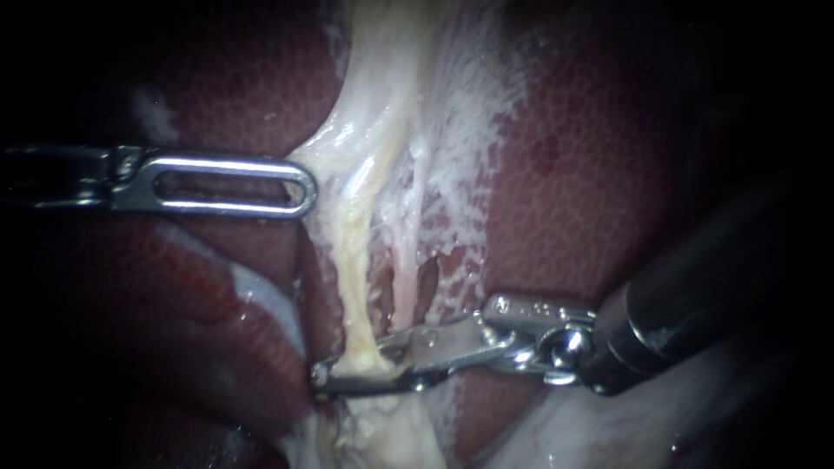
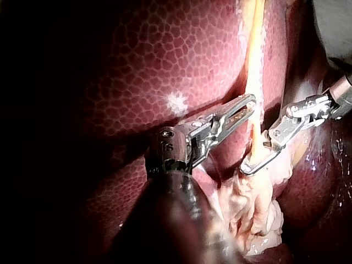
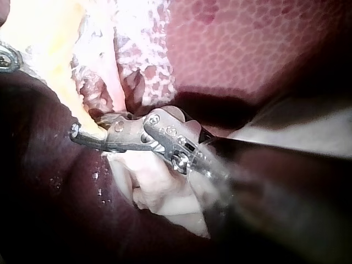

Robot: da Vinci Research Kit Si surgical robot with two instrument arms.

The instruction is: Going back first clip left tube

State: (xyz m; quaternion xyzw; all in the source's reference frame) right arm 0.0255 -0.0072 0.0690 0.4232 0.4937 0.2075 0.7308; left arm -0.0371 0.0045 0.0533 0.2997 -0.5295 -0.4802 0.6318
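The left tube [image 1: 352,278] is a yellowish cord running down between lobes of dark red liver [image 1: 591,191]. My right instrument [image 1: 347,363] comes in from the right, and its slim jaws stand open astride the lower end of this tube, one on each side. The left wrist view shows the same tube [image 2: 254,66] and these jaws [image 2: 256,158] spread in a V around it. In the right wrist view the jaws [image 3: 88,126] reach under the tube [image 3: 60,82]. I see no clip. My left instrument [image 1: 304,193] lies higher, its slotted jaws shut, tip at the edge of the white tissue.
A thinner pinkish tube [image 1: 404,278] runs just right of the left tube under a white, lacy film [image 1: 469,130]. Crumpled pale tissue [image 2: 253,214] bunches below the right instrument's jaws. Liver surrounds everything, with my left instrument [image 2: 250,103] close beside the tube.
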